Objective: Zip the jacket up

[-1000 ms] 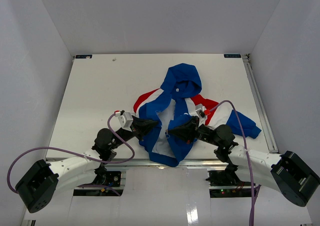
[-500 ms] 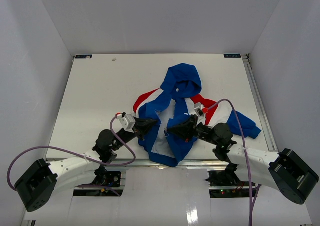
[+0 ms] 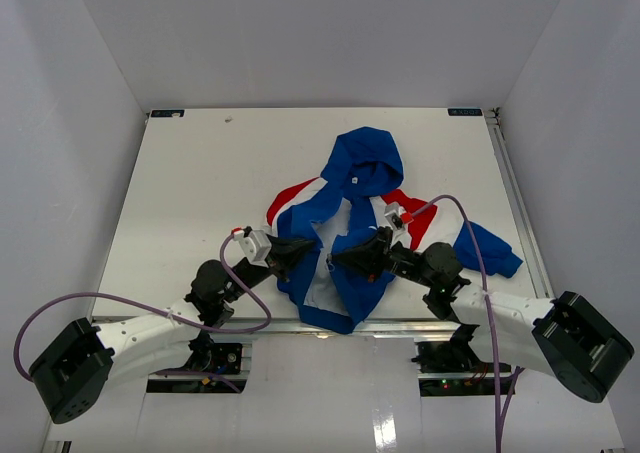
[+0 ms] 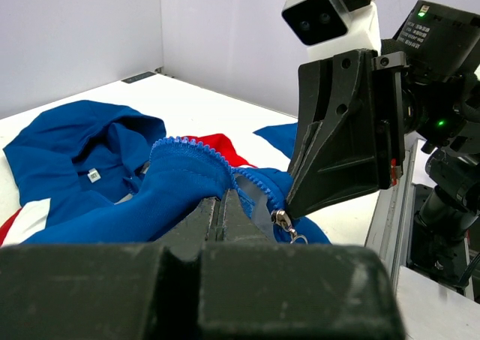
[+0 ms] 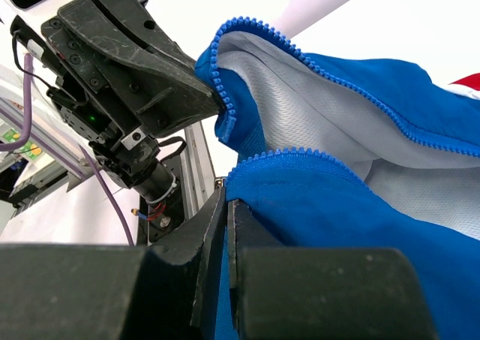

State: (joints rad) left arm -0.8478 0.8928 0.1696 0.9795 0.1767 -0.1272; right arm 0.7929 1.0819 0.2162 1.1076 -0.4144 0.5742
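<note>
Both jaws pinch cloth, closed. Top: left gripper [image 3: 296, 254] and right gripper [image 3: 345, 258] hold the small royal-blue hooded zip jacket [image 3: 362, 165] by its open front, above the white table [image 3: 200, 173]. Left wrist: silver zipper slider [image 4: 282, 220] hangs beside the pinch. Right wrist: limp, light fabric, probably best gripped near the teeth; the opposite gripper crowds close.

Right end effector [image 3: 340, 257] shifted slightly left, drawing jacket [image 3: 352, 168] edge toward left end effector [image 3: 308, 249].

Lab: white-walled test enclosure [image 3: 300, 33]
</note>
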